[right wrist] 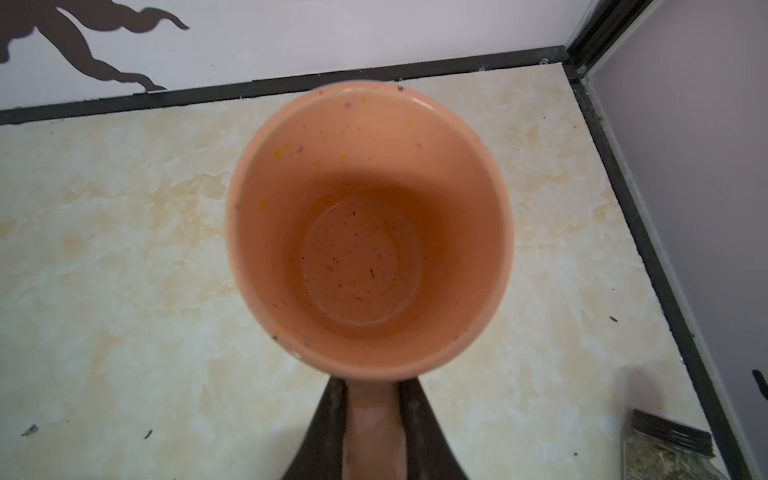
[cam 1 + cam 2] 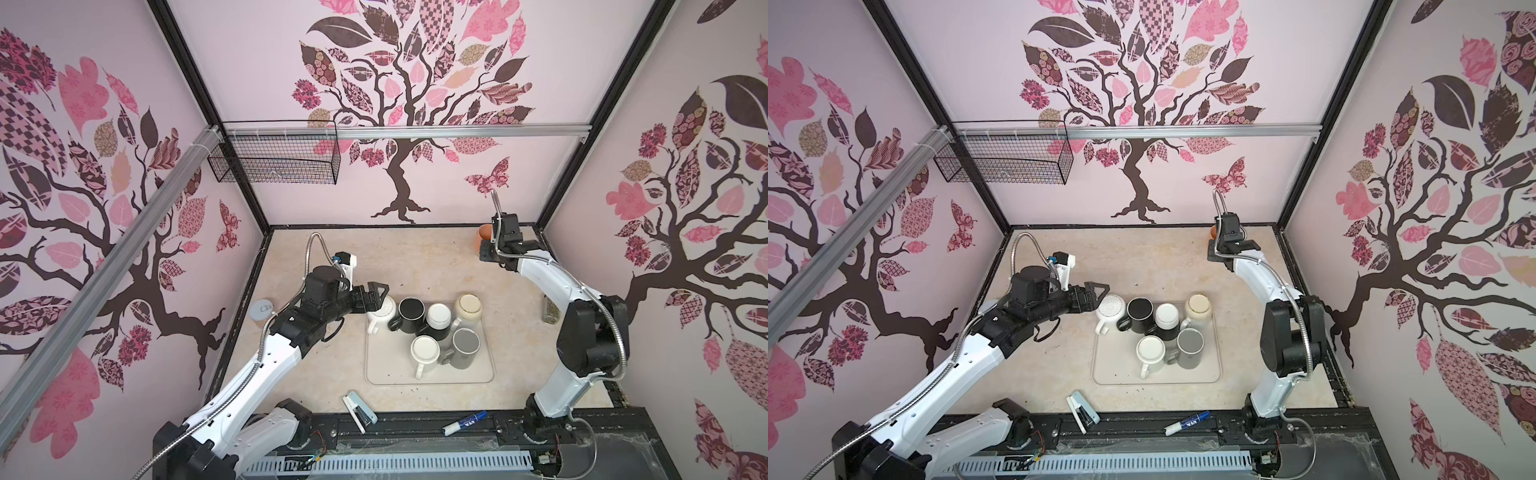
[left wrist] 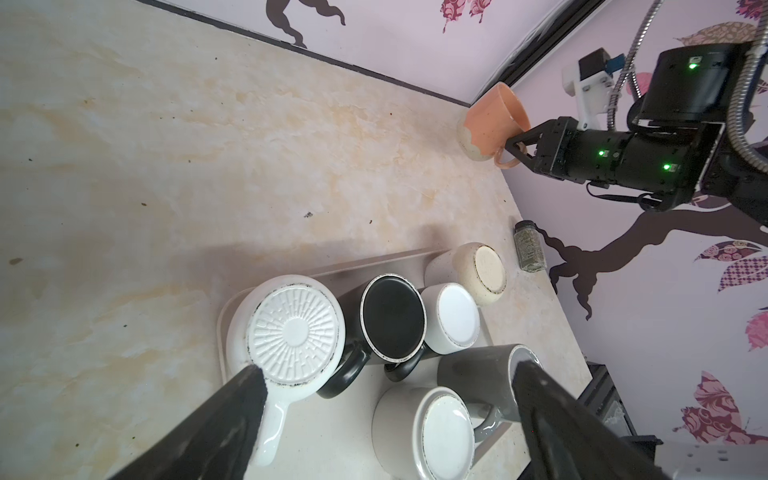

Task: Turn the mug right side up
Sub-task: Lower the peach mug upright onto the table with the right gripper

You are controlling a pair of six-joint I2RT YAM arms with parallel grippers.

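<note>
The right gripper (image 3: 515,148) clamps the handle of the orange mug (image 1: 365,232), held mouth-up near the far right corner of the desk (image 2: 415,257). Whether its base touches the desk is unclear. The left gripper (image 2: 380,296), jaws wide apart, hovers over a white ribbed mug (image 3: 297,332) among upturned mugs (image 2: 424,349) on a tray (image 2: 469,374).

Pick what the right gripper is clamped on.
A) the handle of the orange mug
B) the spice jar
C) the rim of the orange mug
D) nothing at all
A: in the right wrist view the right gripper has its dark fingers pressed against both sides of the handle of the orange mug, not its rim.
</note>
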